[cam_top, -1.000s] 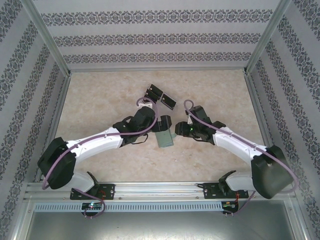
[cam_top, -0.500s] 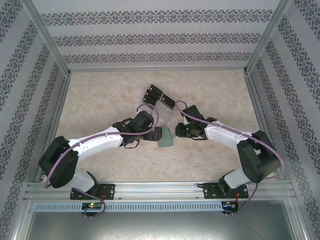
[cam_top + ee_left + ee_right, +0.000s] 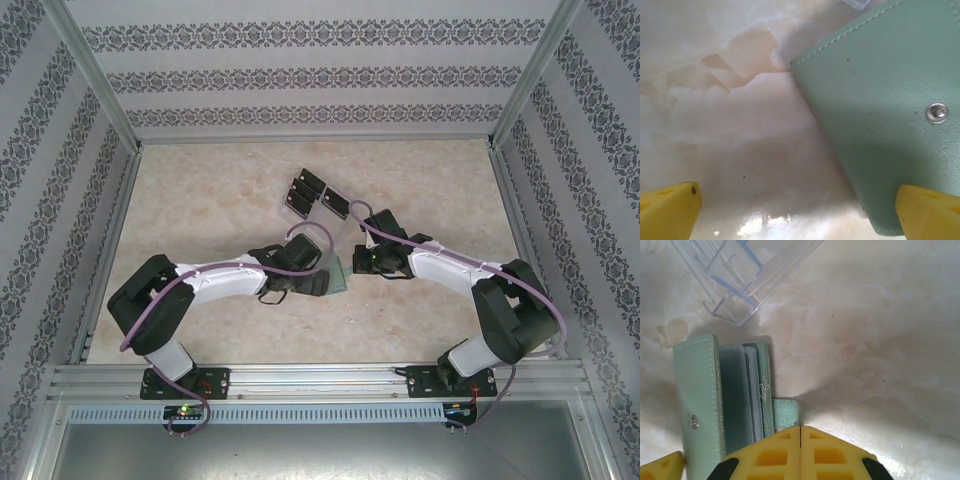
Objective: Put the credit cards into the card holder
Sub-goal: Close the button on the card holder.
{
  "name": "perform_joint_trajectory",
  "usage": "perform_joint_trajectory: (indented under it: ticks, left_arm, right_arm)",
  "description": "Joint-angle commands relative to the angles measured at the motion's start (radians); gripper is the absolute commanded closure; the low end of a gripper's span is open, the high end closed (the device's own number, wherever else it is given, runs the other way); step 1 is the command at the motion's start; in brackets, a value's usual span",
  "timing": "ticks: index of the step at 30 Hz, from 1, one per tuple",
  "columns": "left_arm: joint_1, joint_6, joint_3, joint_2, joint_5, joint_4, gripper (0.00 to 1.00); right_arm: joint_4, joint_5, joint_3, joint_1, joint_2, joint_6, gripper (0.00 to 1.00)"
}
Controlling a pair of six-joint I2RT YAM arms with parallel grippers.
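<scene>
Seen from above, two robot arms reach in from the near edge of a pale marbled table [image 3: 200, 200] and meet at its middle, over a small mint-green card holder [image 3: 338, 276]. The card holder lies opened, its clear inner sleeves showing in the right wrist view, and no card is in them. The right fingers [image 3: 830, 455] are closed tight together at the card holder's right edge, apparently pinching its small clasp tab. The left fingers [image 3: 670, 210] are spread as wide as they go and hold nothing; one fingertip is beside the bare table and the other is at the edge of the card holder's cover, near its metal snap. The black credit cards [image 3: 300, 190] lie untouched a little beyond the card holder, towards the far side, in and beside a clear plastic tray [image 3: 740, 275]. The step in hand looks like steadying and opening the card holder, before any card is fetched. Next, I would judge, the right arm should keep the card holder pinned while the free left arm goes to the tray, picks up one thin card by its edge and lines it up with a sleeve.
</scene>
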Motion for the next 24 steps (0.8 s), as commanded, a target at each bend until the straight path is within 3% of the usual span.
perform_joint_trajectory:
  ticks: [1, 16, 24]
  left_arm:
    - [-0.025, 0.018, 0.020, 0.043, -0.019, 0.010, 0.00]
    - [-0.128, -0.087, -0.061, -0.039, -0.033, -0.058, 0.00]
    - [-0.185, -0.177, -0.108, -0.058, -0.041, -0.033, 0.00]
  right_arm:
    - [0.014, -0.033, 0.000, 0.003, -0.012, 0.014, 1.00]
    - [-0.001, -0.034, -0.160, 0.151, -0.207, 0.145, 1.00]
    - [-0.044, -0.026, -0.178, 0.146, -0.263, 0.147, 1.00]
